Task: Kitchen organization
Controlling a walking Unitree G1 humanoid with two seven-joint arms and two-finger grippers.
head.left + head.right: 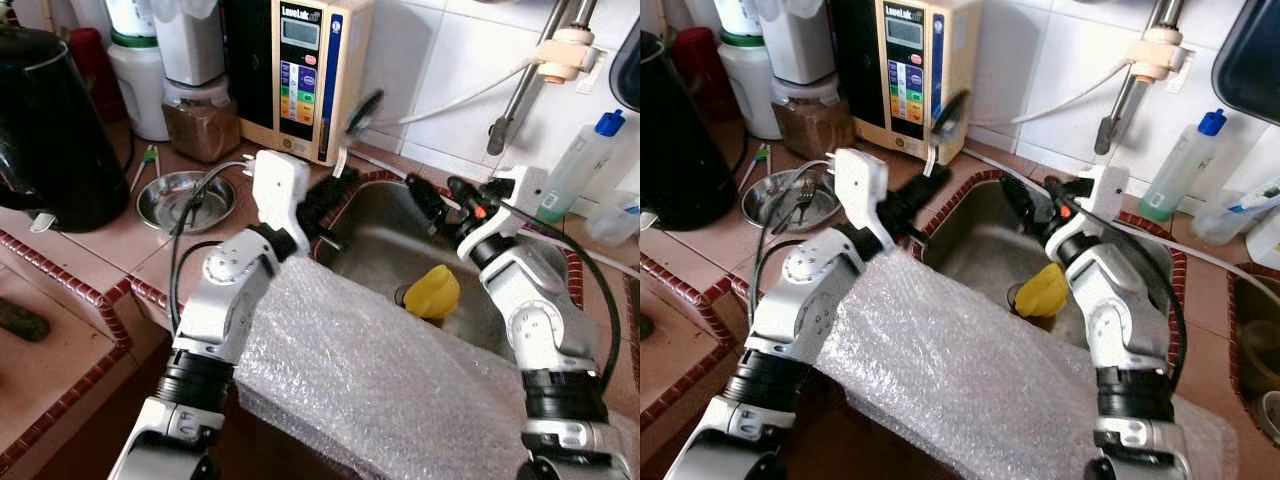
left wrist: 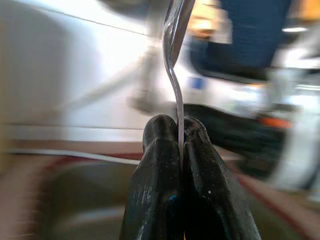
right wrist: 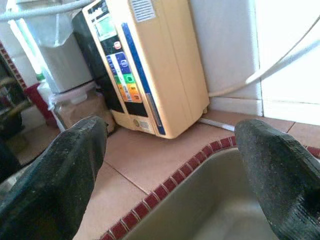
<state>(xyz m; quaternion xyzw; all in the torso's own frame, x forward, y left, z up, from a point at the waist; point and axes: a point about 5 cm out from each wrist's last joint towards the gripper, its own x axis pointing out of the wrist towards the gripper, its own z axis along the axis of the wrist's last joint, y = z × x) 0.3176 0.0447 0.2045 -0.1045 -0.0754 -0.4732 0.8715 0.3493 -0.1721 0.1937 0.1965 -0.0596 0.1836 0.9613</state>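
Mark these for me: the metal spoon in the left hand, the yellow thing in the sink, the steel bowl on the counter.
Thin metal spoon [image 2: 176, 95], left wrist view, mid-handle.
Yellow object [image 1: 434, 291], left eye view, its middle.
Round steel bowl [image 1: 160, 205], left eye view, inner wall.

the wall [image 1: 440, 60] across the upper right of the frame is faced with white glazed tiles. the countertop [image 1: 90, 255] at the left is laid with terracotta tiles and edged with a dark red mosaic border [image 1: 60, 272]. a stainless sink basin [image 1: 375, 245] is recessed at centre frame, bordered by the same red trim. a metal faucet pipe [image 1: 520, 85] runs diagonally at the upper right. lighting is bright and even on the wall tiles.
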